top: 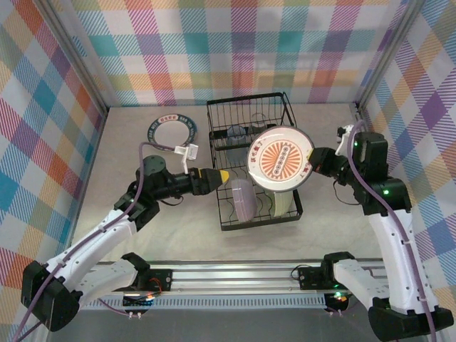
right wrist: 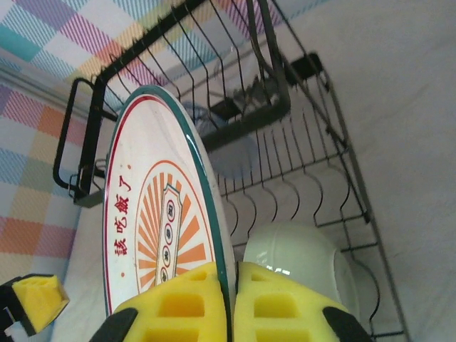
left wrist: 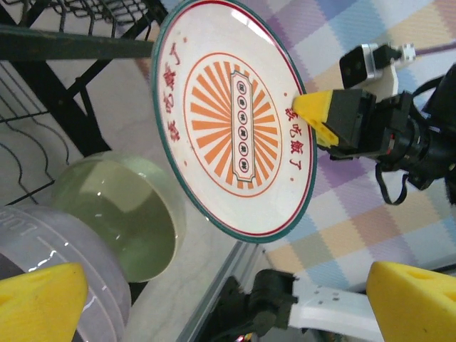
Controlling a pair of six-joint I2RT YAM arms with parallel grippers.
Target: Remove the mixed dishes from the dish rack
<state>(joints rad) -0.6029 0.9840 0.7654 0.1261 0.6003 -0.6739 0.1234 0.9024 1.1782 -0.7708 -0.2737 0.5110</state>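
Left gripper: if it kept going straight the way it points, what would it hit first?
Probably the sunburst plate held by the right gripper; the lavender bowl lies close beside the left gripper, depth unclear.

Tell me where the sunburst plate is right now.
In the top view the sunburst plate sits right of centre, gripped at its rim by the right hand, over the right side of the rack with the green bowl just beneath it.
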